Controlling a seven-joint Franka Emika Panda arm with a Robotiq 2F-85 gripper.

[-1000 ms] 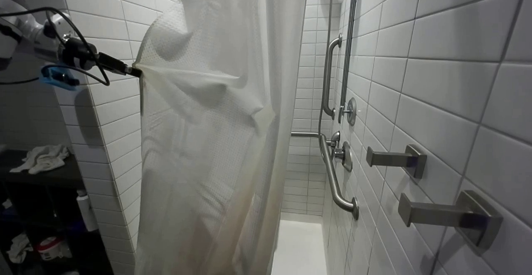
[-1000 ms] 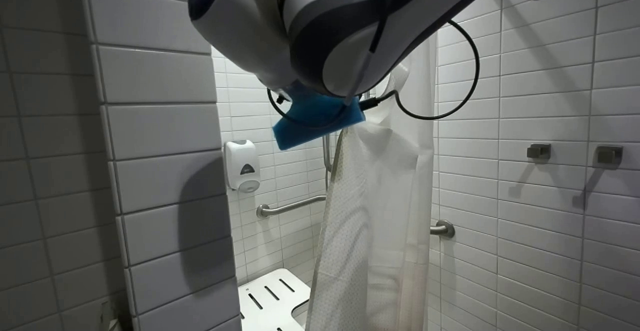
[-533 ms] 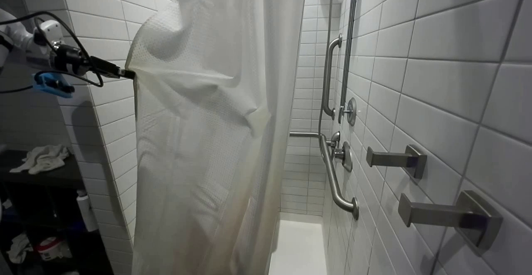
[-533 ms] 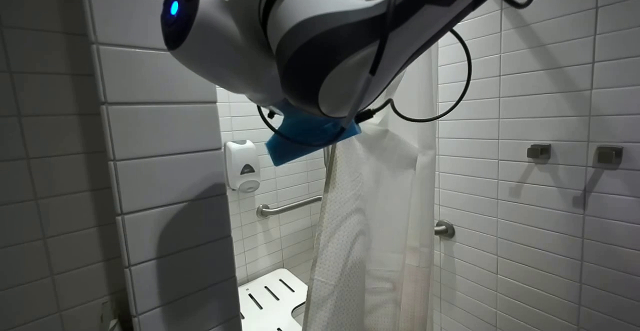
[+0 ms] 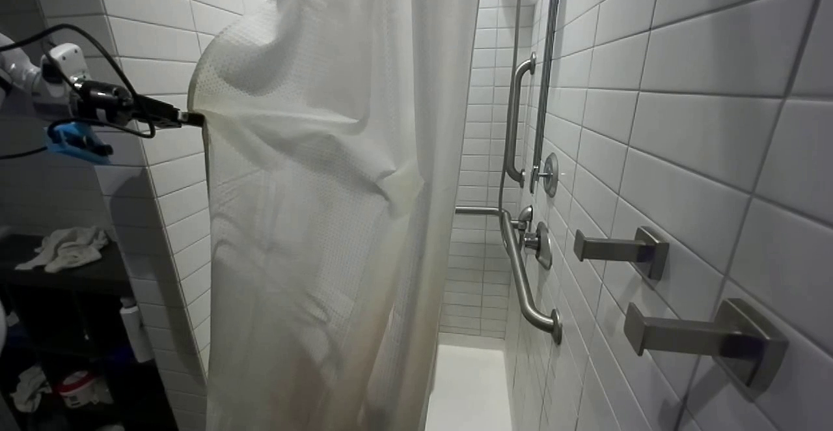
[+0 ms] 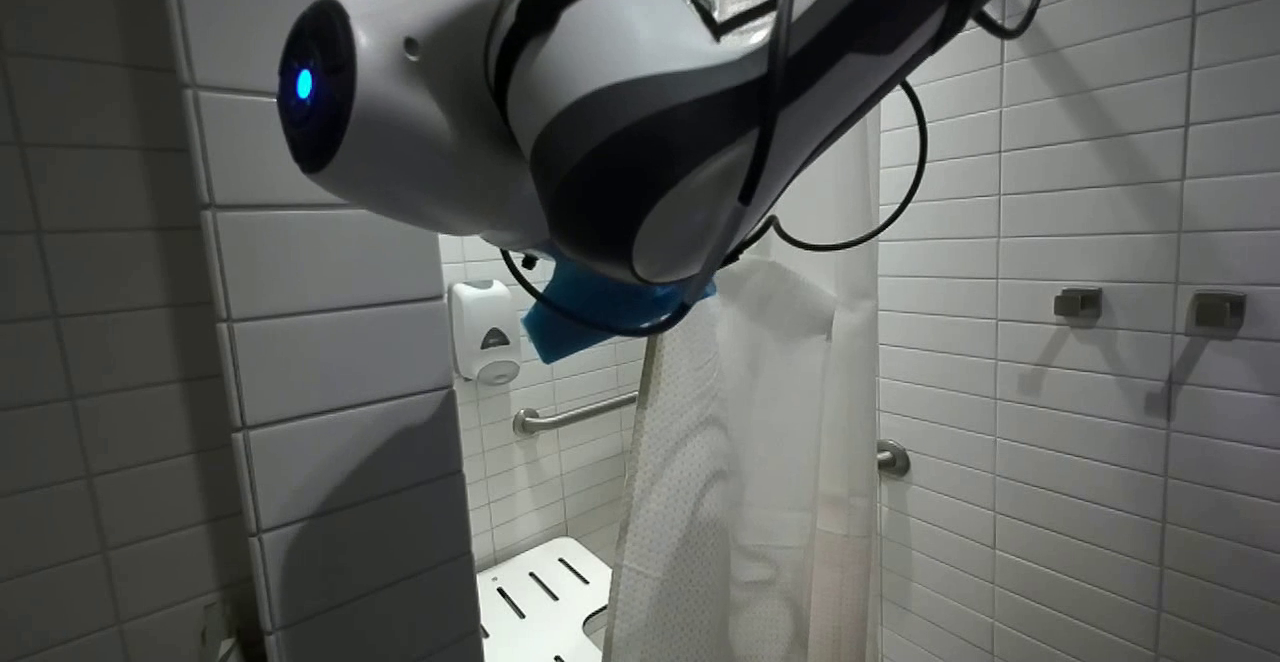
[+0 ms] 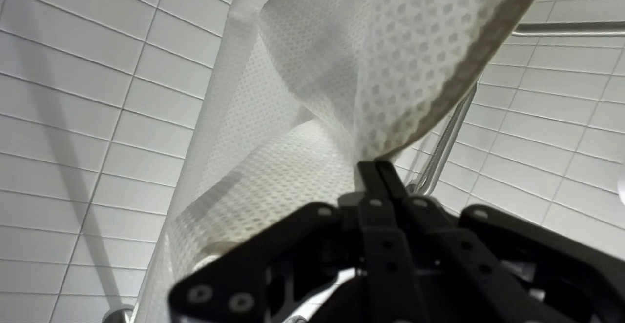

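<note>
A white shower curtain (image 5: 312, 190) with a dimpled weave hangs in both exterior views. My gripper (image 5: 194, 118) is shut on its side edge, and folds fan out from the pinch. Up close in the wrist view, the black fingertips of the gripper (image 7: 377, 163) press together with the curtain (image 7: 312, 69) bunched at their tips. The brownish hem runs up and to the right from there. Seen from behind, the white and dark arm (image 6: 640, 132) and a blue piece (image 6: 580, 312) on the wrist hide the gripper, with the curtain (image 6: 760, 442) hanging below.
A tiled wall corner (image 6: 340, 362) stands close beside the arm. Grab bars (image 5: 524, 275) and metal hooks (image 5: 703, 336) stick out from the tiled wall. A soap dispenser (image 6: 485, 332) and a slotted white seat (image 6: 545, 592) are inside the shower. A dark shelf (image 5: 65, 275) holds a cloth.
My gripper has drawn back to the left and slightly down, taking the curtain's edge along with it. The arm sits lower and farther left than before. The grip on the curtain has stayed.
</note>
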